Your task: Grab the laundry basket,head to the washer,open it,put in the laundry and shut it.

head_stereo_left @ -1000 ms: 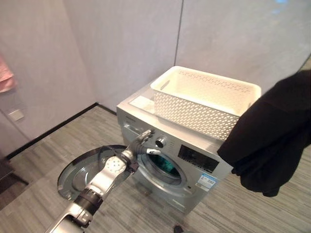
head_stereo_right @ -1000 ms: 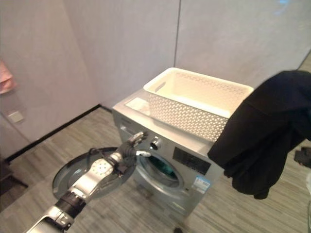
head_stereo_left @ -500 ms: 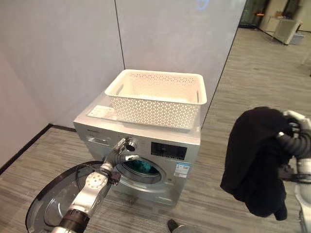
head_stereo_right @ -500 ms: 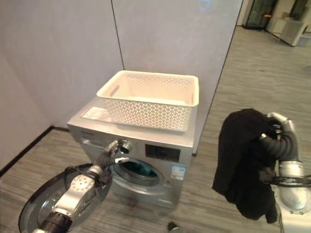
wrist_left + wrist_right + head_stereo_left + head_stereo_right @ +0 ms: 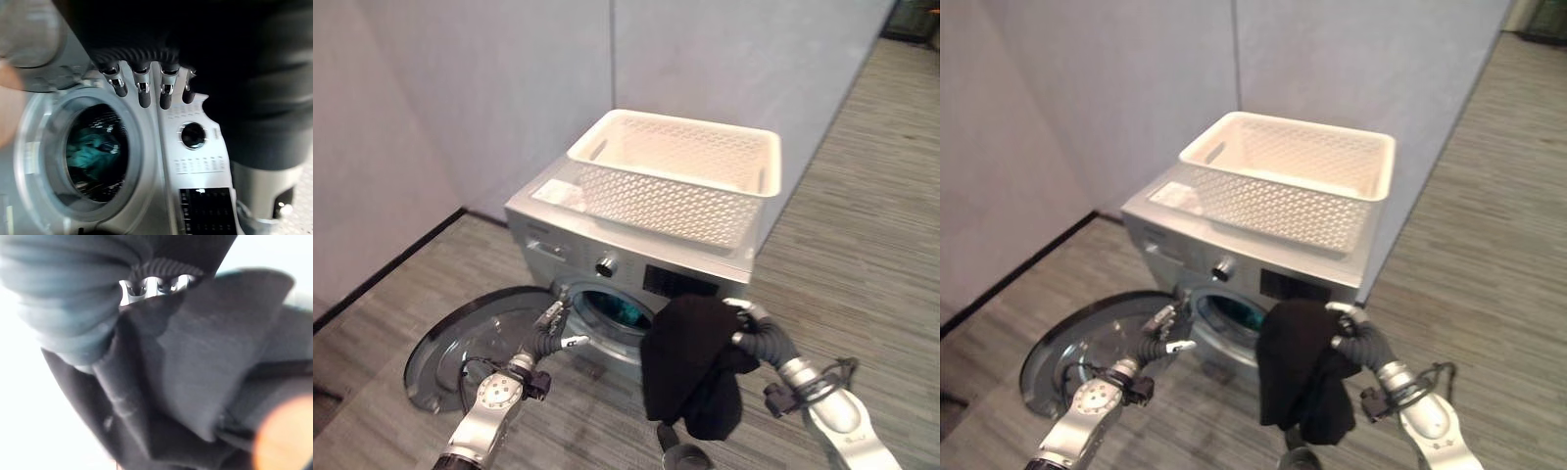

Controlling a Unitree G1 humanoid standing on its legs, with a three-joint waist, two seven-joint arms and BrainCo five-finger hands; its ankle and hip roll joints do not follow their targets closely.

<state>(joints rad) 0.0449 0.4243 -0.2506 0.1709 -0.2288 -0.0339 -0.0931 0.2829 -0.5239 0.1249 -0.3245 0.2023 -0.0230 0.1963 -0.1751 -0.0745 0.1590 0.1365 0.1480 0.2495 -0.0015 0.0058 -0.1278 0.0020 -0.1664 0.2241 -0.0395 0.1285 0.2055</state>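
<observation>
Black cloth [image 5: 690, 362] hangs from my right hand [image 5: 751, 328], whose fingers curl into it and hold it just in front of the silver washer [image 5: 626, 264], beside the round hole [image 5: 615, 311] where I see some teal laundry [image 5: 93, 149] inside. My left hand [image 5: 551, 328] floats near the hole with its fingers [image 5: 142, 93] straight and holds nothing, and the washer door [image 5: 470, 338] stands wide open on that side. The white basket [image 5: 680, 176] sits on top of the washer.
</observation>
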